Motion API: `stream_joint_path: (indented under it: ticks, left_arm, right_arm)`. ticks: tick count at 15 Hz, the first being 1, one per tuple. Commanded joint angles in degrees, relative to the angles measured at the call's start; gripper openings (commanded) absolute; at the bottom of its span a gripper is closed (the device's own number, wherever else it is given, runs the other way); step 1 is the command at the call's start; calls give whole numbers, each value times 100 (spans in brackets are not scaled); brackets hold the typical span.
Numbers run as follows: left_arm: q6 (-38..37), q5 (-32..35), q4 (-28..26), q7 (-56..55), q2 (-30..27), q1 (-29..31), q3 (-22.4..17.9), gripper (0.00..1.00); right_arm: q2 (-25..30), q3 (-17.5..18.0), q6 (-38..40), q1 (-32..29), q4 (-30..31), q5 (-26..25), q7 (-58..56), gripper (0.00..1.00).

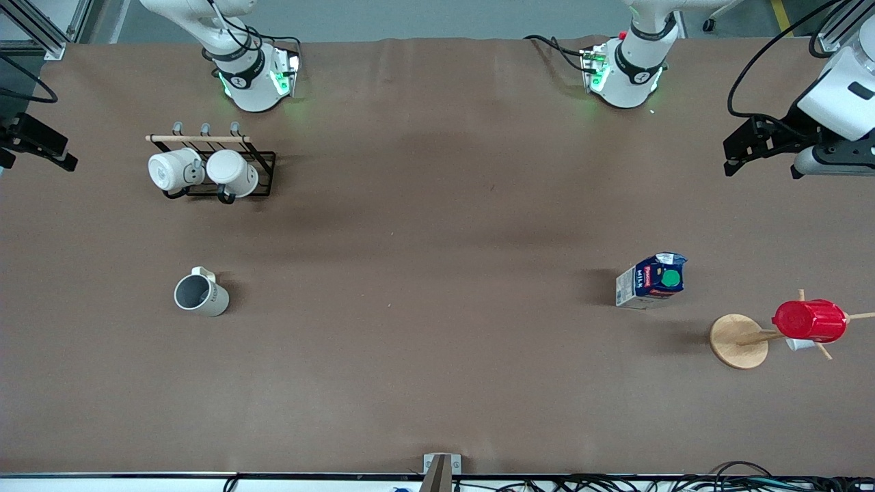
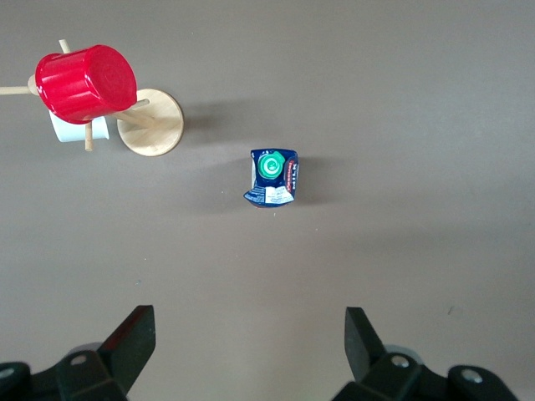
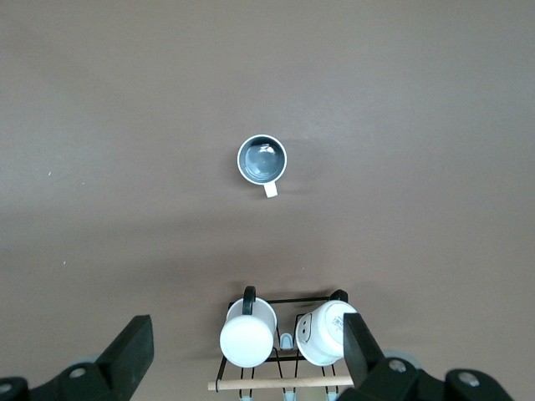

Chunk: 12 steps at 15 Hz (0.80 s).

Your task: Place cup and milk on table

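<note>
The cream-white cup (image 1: 200, 294) with a grey inside stands upright on the brown table (image 1: 437, 273), toward the right arm's end. It also shows in the right wrist view (image 3: 262, 159). The blue-and-white milk carton (image 1: 653, 280) with a green cap stands on the table toward the left arm's end, and shows in the left wrist view (image 2: 273, 177). My left gripper (image 1: 759, 147) (image 2: 248, 322) is open and empty, high above the table's end. My right gripper (image 1: 37, 143) (image 3: 247, 330) is open and empty, high above the other end.
A black wire rack (image 1: 263, 164) holds two white mugs (image 1: 174, 169) near the right arm's base. A wooden cup tree (image 1: 738, 340) carries a red cup (image 1: 810, 321) beside the milk, nearer the front camera. A small mount (image 1: 441, 470) sits at the table's front edge.
</note>
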<state>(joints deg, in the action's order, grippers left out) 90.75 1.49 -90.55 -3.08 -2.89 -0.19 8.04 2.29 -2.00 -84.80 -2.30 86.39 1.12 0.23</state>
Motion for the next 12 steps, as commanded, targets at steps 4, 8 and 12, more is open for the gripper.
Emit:
stream_joint_path:
  ticks: [4,8,12]
  left_arm:
    - [-101,61,203,88,199,124,-4,100]
    - [91,18,117,124,684,89,14,100]
    - [1267,53,-910,150,729,106,40,100]
  right_arm:
    - [-53,-28,87,-60,-114,-33,-93,100]
    - [-71,-29,87,-69,-9,2,-119,100]
    - [-553,-37,-806,-60,604,2,-172,100]
